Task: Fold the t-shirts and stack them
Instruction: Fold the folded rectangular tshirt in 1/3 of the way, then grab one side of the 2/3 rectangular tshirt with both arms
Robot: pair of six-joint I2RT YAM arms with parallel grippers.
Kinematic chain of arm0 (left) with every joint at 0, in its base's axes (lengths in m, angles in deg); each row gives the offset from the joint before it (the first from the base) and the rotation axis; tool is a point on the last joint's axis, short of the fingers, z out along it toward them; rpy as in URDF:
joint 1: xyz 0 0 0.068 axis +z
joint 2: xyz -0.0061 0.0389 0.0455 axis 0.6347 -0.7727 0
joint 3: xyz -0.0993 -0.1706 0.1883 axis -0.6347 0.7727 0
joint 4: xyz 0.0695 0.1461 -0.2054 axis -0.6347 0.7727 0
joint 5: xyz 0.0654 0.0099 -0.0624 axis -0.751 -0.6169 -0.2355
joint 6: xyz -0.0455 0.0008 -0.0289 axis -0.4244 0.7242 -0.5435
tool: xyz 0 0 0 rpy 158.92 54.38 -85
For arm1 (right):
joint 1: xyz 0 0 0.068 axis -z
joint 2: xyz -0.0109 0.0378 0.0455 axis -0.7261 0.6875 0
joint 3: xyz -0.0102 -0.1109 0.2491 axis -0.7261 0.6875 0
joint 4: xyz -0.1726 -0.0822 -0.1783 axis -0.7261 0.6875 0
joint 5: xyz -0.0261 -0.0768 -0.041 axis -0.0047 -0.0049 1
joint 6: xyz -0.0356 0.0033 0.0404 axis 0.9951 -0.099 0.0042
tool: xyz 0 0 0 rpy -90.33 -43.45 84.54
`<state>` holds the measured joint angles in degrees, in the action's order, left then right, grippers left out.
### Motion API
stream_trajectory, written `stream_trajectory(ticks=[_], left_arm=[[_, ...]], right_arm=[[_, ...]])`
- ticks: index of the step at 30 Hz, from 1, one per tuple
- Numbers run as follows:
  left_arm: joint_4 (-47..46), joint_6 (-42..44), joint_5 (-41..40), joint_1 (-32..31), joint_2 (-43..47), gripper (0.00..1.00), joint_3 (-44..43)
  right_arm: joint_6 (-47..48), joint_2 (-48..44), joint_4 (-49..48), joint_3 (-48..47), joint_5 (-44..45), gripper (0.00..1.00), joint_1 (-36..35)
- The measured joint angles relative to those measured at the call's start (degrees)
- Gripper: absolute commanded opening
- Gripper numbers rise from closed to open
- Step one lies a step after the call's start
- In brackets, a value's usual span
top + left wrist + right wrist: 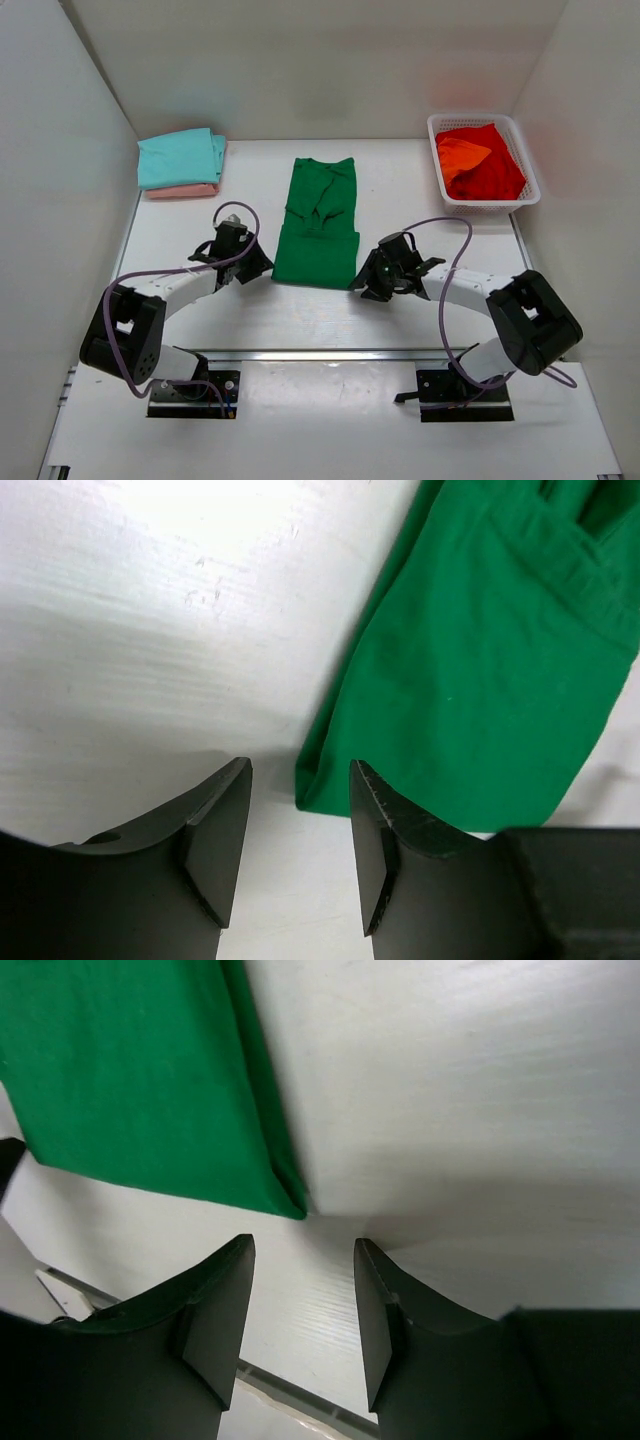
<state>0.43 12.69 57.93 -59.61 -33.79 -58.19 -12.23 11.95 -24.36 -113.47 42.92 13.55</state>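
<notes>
Green t-shirt (pixel 318 225) corners just ahead; L fingers (pixel 212 845) and R fingers (pixel 385 1330) open, empty — I may pinch only top layer, fold skews.

On the counter (pixel 420 190) a green shirt (pixel 318 225) lay between the left tool (pixel 258 268) and right tool (pixel 362 280), a teal shirt (pixel 180 157) topped a pink shirt (pixel 182 191), and a red shirt (pixel 492 172) and an orange shirt (pixel 462 155) filled a basket (pixel 470 118).

Green t-shirt (pixel 318 225) folded lengthwise, flat, frame centre. Teal shirt (pixel 178 157) folded atop pink shirt (pixel 182 191), upper left. Red shirt (pixel 490 175) and orange shirt (pixel 460 155) crumpled, upper right.
</notes>
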Motion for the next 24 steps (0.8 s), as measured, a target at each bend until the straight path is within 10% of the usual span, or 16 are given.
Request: stream_trajectory(ticks=[9, 14, 17, 24], left_arm=[[-3.1, -2.9, -0.7, -2.5, -0.2, 0.53, 2.8], [-6.8, -3.3, 1.3, -2.6, -3.5, 0.51, 2.5], [-10.1, -4.1, 3.1, -3.4, -5.8, 0.01, 2.3], [-9.3, -4.9, 5.3, -5.8, -2.8, 0.00, 5.6]], right_arm=[[-1.4, 5.4, -4.9, -3.0, -1.3, 0.42, -0.7], [-1.0, 8.1, -4.7, -5.1, -1.1, 0.15, -1.1], [-0.8, 9.2, -4.3, -5.5, -1.2, 0.00, -1.4], [1.2, 6.3, -0.9, -3.7, -1.9, 0.00, -1.4]])
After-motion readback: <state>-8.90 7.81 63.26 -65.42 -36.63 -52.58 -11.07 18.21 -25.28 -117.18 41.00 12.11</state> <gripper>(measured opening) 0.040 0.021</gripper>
